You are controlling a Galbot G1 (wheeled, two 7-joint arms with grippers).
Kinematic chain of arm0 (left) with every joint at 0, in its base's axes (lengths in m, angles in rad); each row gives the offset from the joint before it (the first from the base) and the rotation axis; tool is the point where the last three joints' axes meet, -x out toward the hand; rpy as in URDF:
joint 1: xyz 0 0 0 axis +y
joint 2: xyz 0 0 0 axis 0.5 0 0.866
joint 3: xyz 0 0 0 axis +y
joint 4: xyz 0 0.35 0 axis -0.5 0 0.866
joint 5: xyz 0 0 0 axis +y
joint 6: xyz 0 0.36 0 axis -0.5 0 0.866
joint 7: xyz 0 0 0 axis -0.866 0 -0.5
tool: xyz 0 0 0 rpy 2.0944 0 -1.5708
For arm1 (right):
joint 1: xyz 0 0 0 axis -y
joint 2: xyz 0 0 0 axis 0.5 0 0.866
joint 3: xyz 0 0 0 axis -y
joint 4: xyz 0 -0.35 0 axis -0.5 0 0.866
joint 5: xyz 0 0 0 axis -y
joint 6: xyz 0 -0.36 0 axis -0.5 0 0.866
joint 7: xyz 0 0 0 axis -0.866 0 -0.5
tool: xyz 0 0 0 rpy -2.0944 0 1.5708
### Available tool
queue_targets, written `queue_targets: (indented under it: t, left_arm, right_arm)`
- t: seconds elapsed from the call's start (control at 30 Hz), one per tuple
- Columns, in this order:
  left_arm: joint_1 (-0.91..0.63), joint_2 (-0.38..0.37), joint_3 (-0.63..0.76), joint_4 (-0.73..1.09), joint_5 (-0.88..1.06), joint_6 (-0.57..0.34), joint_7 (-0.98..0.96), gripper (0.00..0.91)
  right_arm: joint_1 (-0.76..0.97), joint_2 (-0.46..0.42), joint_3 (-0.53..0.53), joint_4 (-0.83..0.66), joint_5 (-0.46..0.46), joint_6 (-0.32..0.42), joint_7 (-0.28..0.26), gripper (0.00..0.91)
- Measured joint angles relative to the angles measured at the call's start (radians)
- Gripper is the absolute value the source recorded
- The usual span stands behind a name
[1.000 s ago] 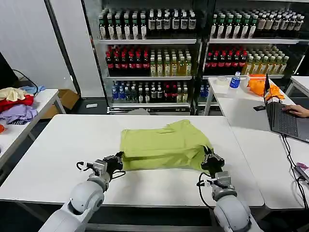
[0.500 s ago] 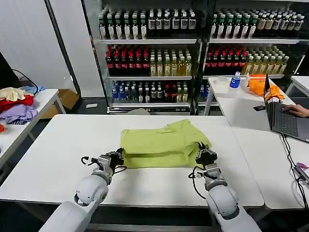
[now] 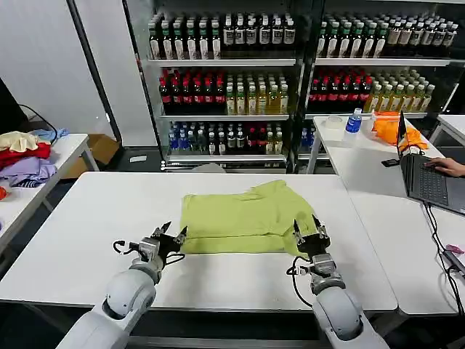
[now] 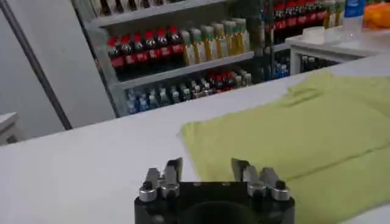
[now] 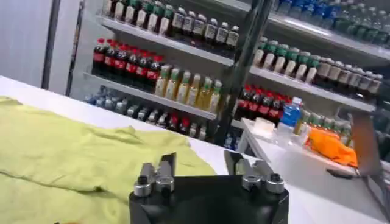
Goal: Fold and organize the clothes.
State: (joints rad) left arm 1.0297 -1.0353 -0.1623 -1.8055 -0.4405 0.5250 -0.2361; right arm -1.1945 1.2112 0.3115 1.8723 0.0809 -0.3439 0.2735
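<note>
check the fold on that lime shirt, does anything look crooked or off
Slightly. The lime t-shirt lies folded flat on the white table, but its far right corner rises into a bump instead of a straight edge. The left gripper and right gripper sit open at its near corners.

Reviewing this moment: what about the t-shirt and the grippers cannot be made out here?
- White graphic on the t-shirt: no print on the upturned fabric in any view, so presumably folded inside or face down.
- Number of folded layers: head view shows a single fold edge only.
- T-shirt's near edge: hidden behind the left gripper and right gripper bodies in the wrist views.
</note>
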Motion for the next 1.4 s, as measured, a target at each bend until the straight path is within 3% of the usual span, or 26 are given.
queue_targets:
  t: [0.47, 0.53, 0.57, 0.6, 0.63, 0.67, 0.7, 0.73, 0.9, 1.4]
  left_arm:
    - [-0.003, -0.022, 0.015, 0.036, -0.047, 0.024, -0.012, 0.907]
    - [-0.008, -0.022, 0.016, 0.047, -0.053, 0.028, -0.013, 0.826]
    - [-0.010, -0.022, 0.017, 0.051, -0.056, 0.030, -0.013, 0.695]
    - [-0.012, -0.021, 0.017, 0.056, -0.059, 0.032, -0.013, 0.635]
    - [-0.013, -0.020, 0.017, 0.060, -0.062, 0.034, -0.013, 0.443]
    - [-0.015, -0.020, 0.018, 0.063, -0.064, 0.036, -0.014, 0.322]
    - [-0.016, -0.019, 0.018, 0.066, -0.066, 0.038, -0.016, 0.101]
    - [-0.016, -0.018, 0.018, 0.068, -0.067, 0.038, -0.016, 0.060]
    - [-0.007, -0.008, 0.017, 0.062, -0.083, 0.041, -0.014, 0.040]
    - [0.042, 0.013, 0.010, 0.018, -0.148, 0.047, 0.031, 0.050]
  right_arm:
    - [-0.042, 0.012, 0.033, -0.007, 0.127, -0.159, 0.057, 0.907]
    - [-0.034, 0.013, 0.030, -0.015, 0.147, -0.171, 0.057, 0.907]
    - [-0.031, 0.014, 0.029, -0.018, 0.155, -0.175, 0.059, 0.907]
    - [-0.027, 0.016, 0.027, -0.022, 0.164, -0.180, 0.061, 0.907]
    - [-0.022, 0.017, 0.025, -0.026, 0.173, -0.182, 0.065, 0.504]
    - [-0.018, 0.018, 0.024, -0.029, 0.180, -0.184, 0.068, 0.292]
    - [-0.016, 0.019, 0.022, -0.032, 0.186, -0.185, 0.070, 0.000]
    - [-0.013, 0.019, 0.020, -0.034, 0.194, -0.186, 0.072, 0.000]
    - [-0.010, 0.017, 0.014, -0.035, 0.221, -0.195, 0.073, 0.000]
    - [-0.041, 0.015, 0.024, -0.006, 0.245, -0.205, 0.074, 0.000]
